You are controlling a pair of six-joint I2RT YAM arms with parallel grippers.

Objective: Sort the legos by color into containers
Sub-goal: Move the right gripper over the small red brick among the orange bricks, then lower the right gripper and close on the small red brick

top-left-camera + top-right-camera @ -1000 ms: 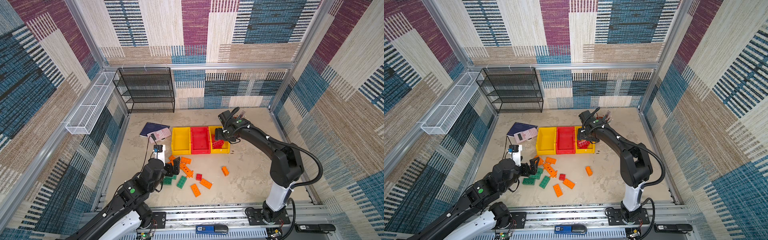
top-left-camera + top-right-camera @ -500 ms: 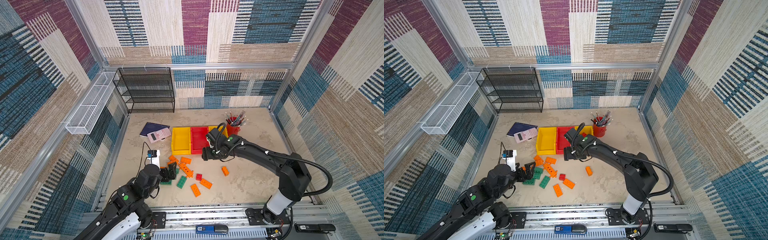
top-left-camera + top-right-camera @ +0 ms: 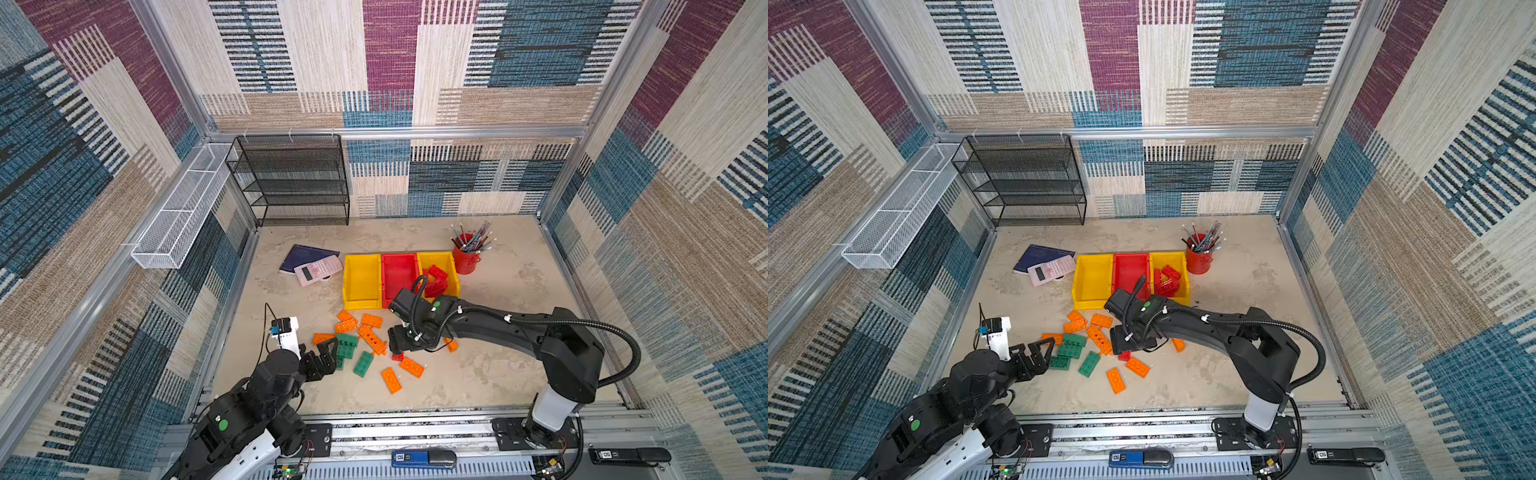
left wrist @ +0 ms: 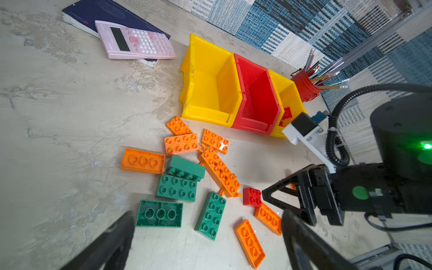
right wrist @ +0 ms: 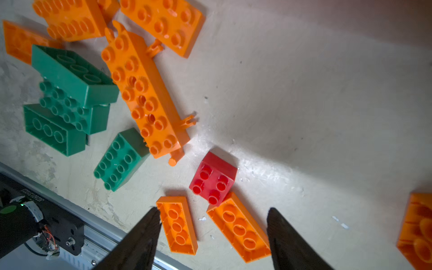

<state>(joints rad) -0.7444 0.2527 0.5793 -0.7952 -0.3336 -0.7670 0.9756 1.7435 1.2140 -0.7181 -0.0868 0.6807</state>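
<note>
Orange, green and red legos lie scattered in front of three containers: a yellow one [image 3: 361, 278], a red one [image 3: 399, 270] and a yellow one [image 3: 442, 259] holding red bricks [image 3: 434, 280]. My right gripper [image 3: 392, 345] hangs open, empty, low over a small red brick [image 5: 214, 178]. That brick touches an overturned orange brick [image 5: 238, 226], and a long orange brick [image 5: 142, 93] lies beside them. My left gripper [image 3: 328, 353] is wide open and empty at the near left of the pile. It is above the green bricks [image 4: 211, 215], [image 4: 160, 214].
A red pencil cup [image 3: 465, 259] stands right of the bins. A pink calculator [image 3: 318, 270] rests on a dark notebook [image 3: 305, 255] to their left. A black mesh shelf [image 3: 291, 183] is at the back left and a white wire basket [image 3: 183, 208] hangs on the left wall.
My right arm swung from over the right yellow bin down to the pile near the small red brick, its fingers narrowing a little. My left gripper drew slightly back toward the near left.
</note>
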